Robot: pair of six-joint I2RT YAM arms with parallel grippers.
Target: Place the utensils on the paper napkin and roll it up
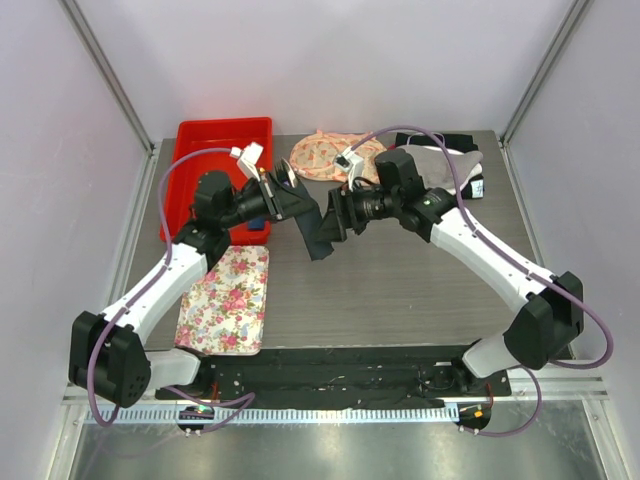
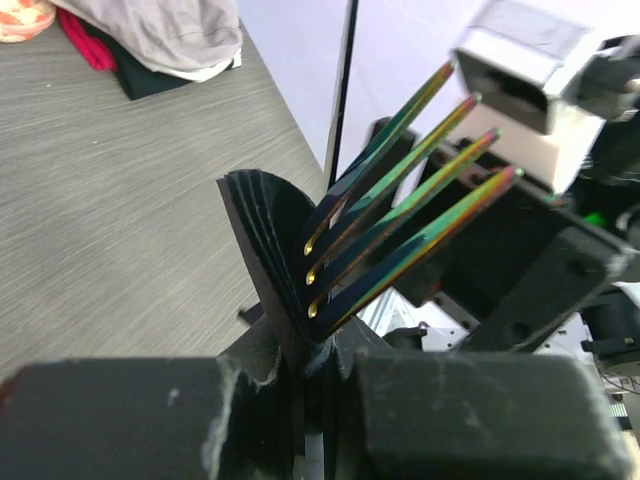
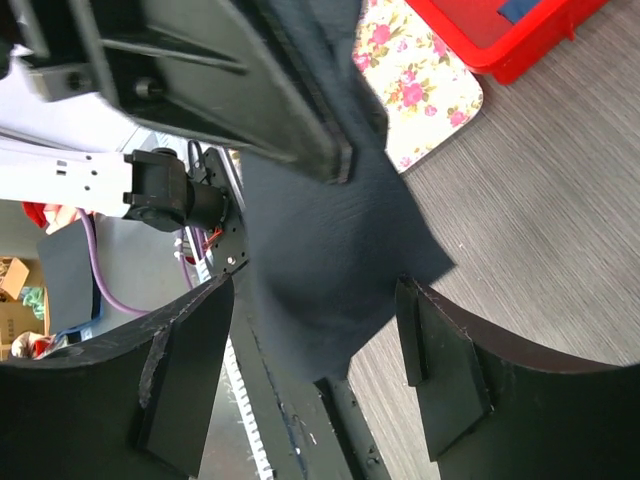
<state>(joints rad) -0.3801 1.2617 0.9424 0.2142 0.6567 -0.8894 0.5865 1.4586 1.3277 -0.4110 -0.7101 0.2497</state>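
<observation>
Over grey table (image 1: 400, 290), raised left fingers (image 2: 460, 420) pinch napkin (image 1: 318, 232); right fingers (image 3: 450, 370) spread.

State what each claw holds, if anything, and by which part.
The left claw pinches the fork just below its prongs, together with part of the napkin. The right claw is open, holding nothing.

Fork (image 2: 395, 210): blk, tine edges iridescent green/gold/red. Napkin (image 3: 330, 240): plain dk navy-blk. Tray (image 1: 225, 300): cream w/ pink rose + green leaf print. Bin (image 1: 205, 140): solid red. Table (image 1: 400, 290): grey wood-grain. Arm links (image 1: 170, 280): white, blk joints. Cables (image 1: 166, 190): purple. Cloth (image 2: 165, 30): lt grey. 2nd cloth (image 1: 320, 155): peach floral.
</observation>
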